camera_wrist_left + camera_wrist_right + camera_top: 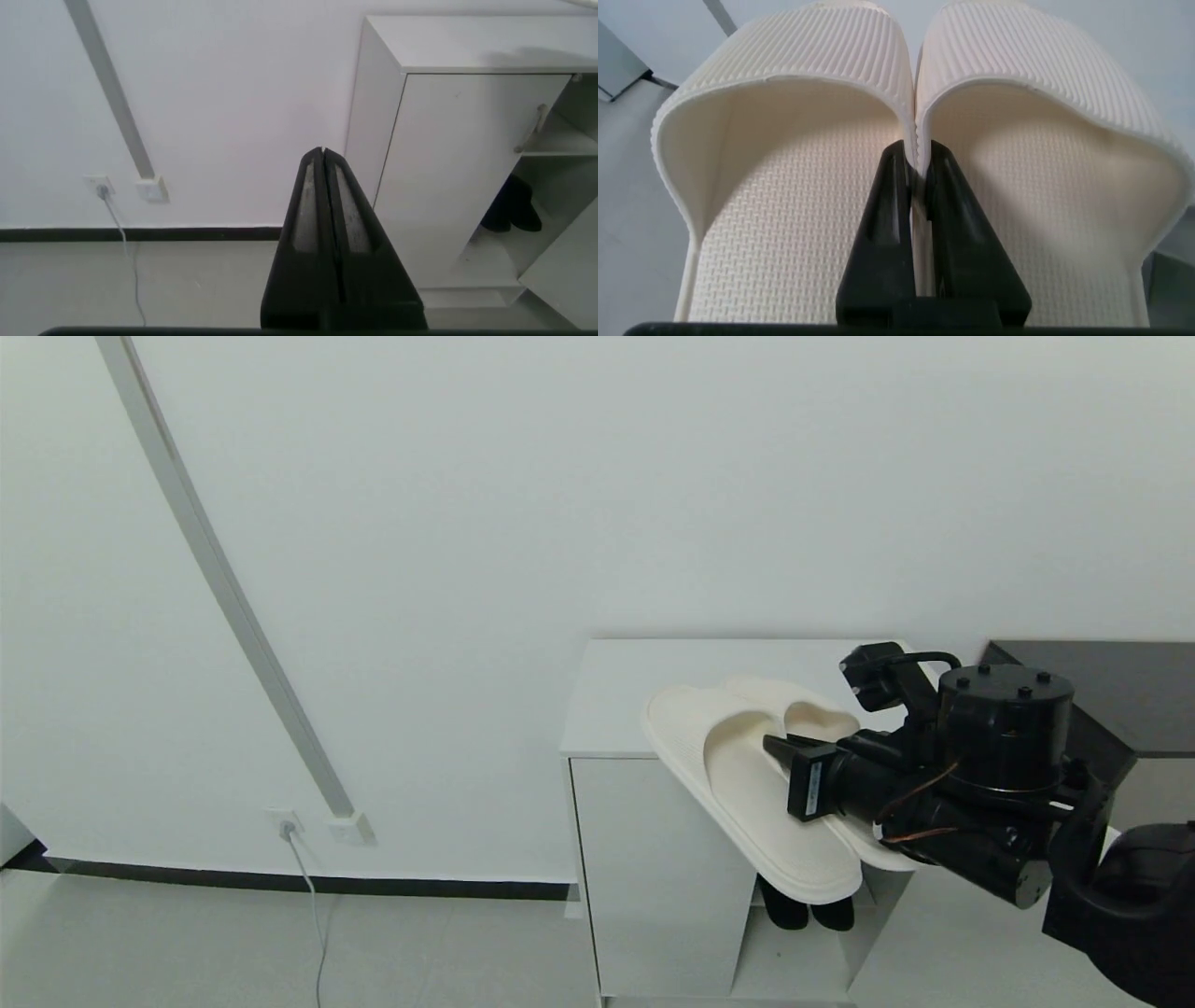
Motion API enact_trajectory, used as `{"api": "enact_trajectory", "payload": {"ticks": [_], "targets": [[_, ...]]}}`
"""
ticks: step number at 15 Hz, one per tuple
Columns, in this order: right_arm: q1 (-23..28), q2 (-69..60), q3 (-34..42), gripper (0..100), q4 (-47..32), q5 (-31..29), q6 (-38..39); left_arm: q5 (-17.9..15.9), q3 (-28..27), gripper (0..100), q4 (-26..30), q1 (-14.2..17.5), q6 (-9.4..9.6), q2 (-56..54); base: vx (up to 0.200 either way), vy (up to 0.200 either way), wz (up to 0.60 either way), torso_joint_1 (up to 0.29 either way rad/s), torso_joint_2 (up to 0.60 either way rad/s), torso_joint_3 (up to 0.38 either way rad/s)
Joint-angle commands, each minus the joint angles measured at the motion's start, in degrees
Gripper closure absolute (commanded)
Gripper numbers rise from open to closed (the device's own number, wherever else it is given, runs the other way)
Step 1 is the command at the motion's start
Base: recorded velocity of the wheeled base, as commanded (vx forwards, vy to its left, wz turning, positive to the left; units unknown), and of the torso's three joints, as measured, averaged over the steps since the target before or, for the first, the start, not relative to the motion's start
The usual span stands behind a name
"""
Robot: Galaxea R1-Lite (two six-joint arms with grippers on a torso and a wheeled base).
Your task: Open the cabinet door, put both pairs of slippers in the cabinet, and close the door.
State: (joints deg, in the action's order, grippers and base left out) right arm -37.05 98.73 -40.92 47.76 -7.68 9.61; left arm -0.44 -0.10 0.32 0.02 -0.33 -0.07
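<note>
left fingers (306, 219) clenched, empty. right fingers (889, 224) grasp the white slippers (747, 784) by their touching inner edges, just before the open cabinet (653, 859). best keep them level going in, clear of the black slippers (808, 910) inside.

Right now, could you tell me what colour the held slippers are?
The slippers are ribbed cream white, clearest in the right wrist view.
</note>
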Motion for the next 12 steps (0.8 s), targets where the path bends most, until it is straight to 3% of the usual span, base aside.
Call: {"api": "enact_trajectory", "payload": {"ticks": [1,12], "targets": [[0.0,0.3,0.1,100,0.0,0.0,-0.1,0.0,0.0,100,0.0,0.1,-0.02,0.1,0.0,0.0,0.0,0.0,0.0,0.0],[-0.9,0.8,0.7,100,0.1,-0.1,-0.9,0.0,0.0,100,0.0,0.1,-0.02,0.1,0.0,0.0,0.0,0.0,0.0,0.0]]}}
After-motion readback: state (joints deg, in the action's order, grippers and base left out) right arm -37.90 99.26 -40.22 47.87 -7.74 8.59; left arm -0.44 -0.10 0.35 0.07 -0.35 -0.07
